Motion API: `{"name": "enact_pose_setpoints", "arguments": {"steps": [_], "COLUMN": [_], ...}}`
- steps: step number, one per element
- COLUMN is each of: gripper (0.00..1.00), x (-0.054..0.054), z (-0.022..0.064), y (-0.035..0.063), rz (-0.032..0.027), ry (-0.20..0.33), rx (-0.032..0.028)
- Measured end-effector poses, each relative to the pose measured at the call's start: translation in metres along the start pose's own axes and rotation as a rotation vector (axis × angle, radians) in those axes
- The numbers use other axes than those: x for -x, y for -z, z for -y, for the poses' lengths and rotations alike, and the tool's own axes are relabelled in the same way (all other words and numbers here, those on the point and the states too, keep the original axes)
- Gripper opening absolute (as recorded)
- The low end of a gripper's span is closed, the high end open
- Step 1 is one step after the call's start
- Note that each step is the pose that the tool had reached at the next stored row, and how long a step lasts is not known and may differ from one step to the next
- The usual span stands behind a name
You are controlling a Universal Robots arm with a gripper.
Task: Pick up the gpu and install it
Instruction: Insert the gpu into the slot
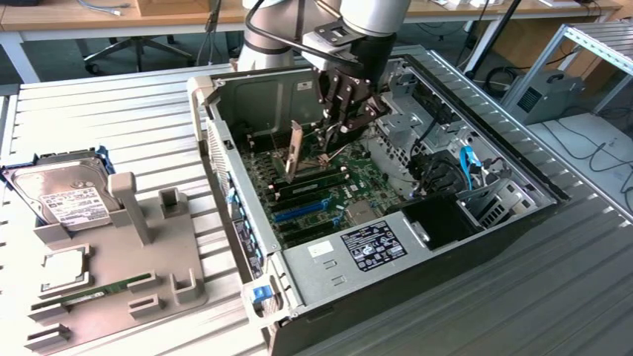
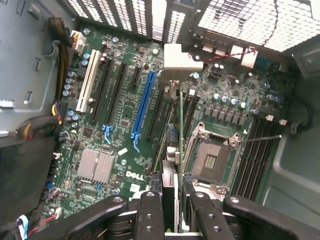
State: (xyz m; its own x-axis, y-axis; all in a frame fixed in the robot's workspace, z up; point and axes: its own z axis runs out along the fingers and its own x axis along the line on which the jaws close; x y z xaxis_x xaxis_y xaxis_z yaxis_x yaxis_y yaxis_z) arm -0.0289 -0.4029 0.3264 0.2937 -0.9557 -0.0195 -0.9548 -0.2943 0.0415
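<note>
On the bench [image 1: 118, 111], toward the exterior view's left, a grey tray [image 1: 138, 256] holds the hard drive [image 1: 64, 196] and the memory stick [image 1: 104, 289] in their cradles, well apart from the work. Next you see the computer case [image 1: 296, 274], laid on its side near the bench's middle with its panel off, seemingly so that the motherboard [image 2: 115, 115] faces up to the arm. Inside it, the gripper [image 1: 342, 130] [image 2: 173, 200] reaches down with its fingers [image 2: 150, 210] drawn narrow on the gpu [image 1: 295, 154] [image 2: 172, 155], pinching the card from both faces. The card stands on edge, with its pale bracket toward the case's slotted rear wall. That hold looks chosen to aim the lower edge at a slot and the bracket at a rear opening. In the wrist view the card runs straight out from between the fingers. It lies over a black slot, between the long blue slot [image 2: 142, 107] and the processor socket [image 2: 210, 160]. Whether its lower edge already touches that slot, you cannot tell.
</note>
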Motion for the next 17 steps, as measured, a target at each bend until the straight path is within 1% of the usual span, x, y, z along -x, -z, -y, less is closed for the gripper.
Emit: {"name": "enact_pose_setpoints", "arguments": {"steps": [17], "gripper": [0.26], "x": [-0.0002], "z": [0.0007], "y": [-0.0001], "rz": [-0.0055], "ry": [0.131], "rx": [0.0026]}}
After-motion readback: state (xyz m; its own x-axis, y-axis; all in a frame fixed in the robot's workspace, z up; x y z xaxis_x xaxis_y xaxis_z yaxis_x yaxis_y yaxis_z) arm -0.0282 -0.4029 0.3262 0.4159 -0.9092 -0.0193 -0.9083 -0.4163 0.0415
